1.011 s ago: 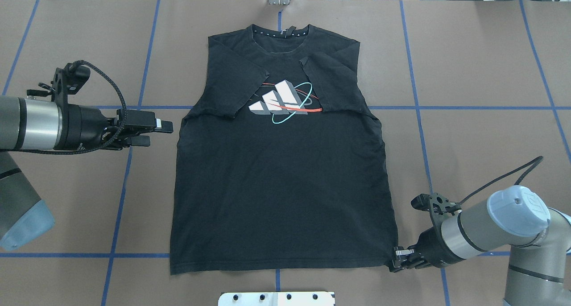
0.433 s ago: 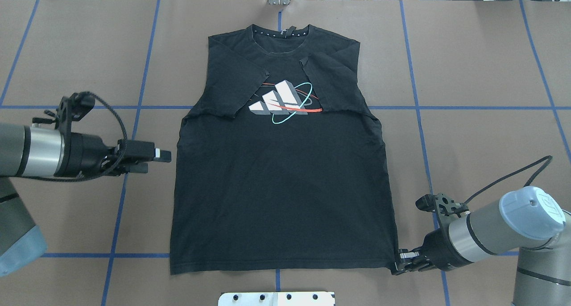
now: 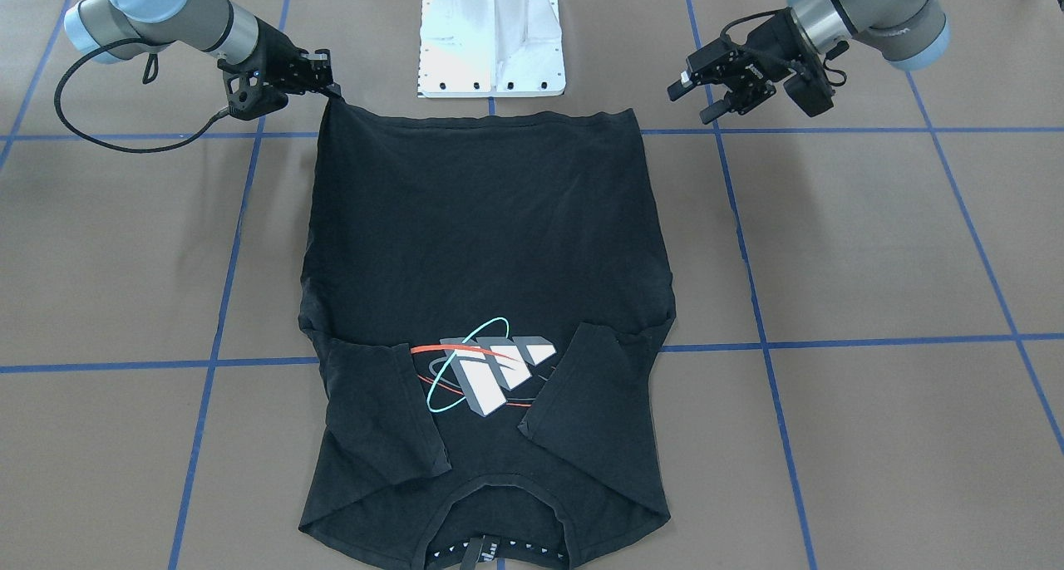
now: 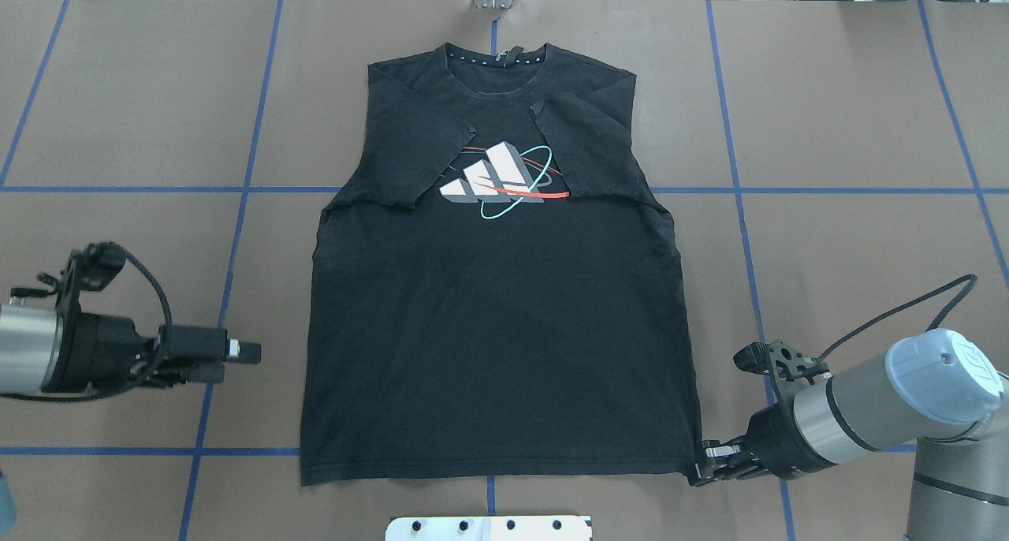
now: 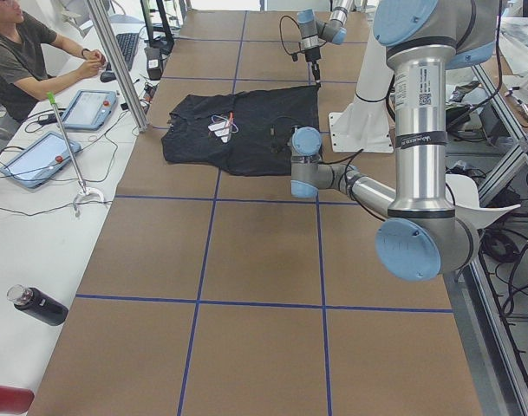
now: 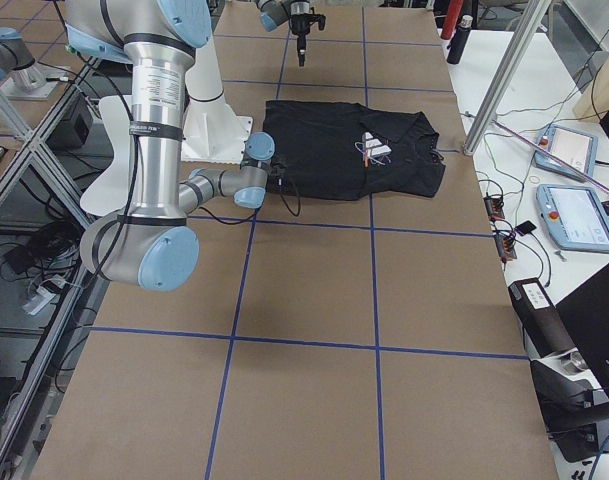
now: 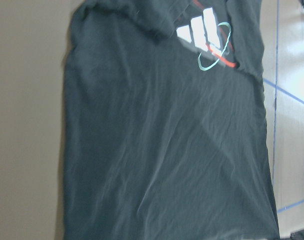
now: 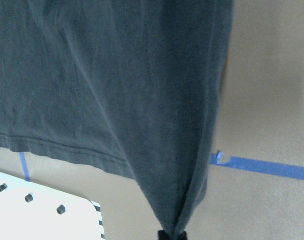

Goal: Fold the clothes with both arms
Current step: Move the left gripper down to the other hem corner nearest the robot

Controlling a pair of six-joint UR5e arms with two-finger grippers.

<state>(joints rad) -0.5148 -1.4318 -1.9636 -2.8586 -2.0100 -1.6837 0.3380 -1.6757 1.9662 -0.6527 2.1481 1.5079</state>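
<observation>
The black T-shirt (image 4: 497, 320) lies flat on the table, collar far from me, both sleeves folded inward beside the orbit logo (image 4: 500, 182). My right gripper (image 4: 700, 468) is shut on the shirt's near right hem corner. In the right wrist view that corner (image 8: 171, 227) is drawn up into a pinched point, and in the front-facing view the right gripper (image 3: 331, 86) holds it slightly raised. My left gripper (image 4: 236, 360) hovers open to the left of the shirt's lower side edge, apart from the fabric; the front-facing view shows the left gripper (image 3: 697, 100) with fingers spread. The left wrist view shows the shirt (image 7: 161, 150) and the table beside it.
The white pedestal base (image 3: 490, 38) stands just behind the hem. Blue tape lines (image 4: 236, 233) grid the brown table. A person (image 5: 16, 52) sits at a side table with tablets (image 5: 38, 156), and a dark bottle (image 5: 38, 305) lies there.
My left arm has swept toward the robot's side along the shirt's left edge, from sleeve level to near the hem, still open. The right gripper keeps its hold on the corner, shifted only slightly.
</observation>
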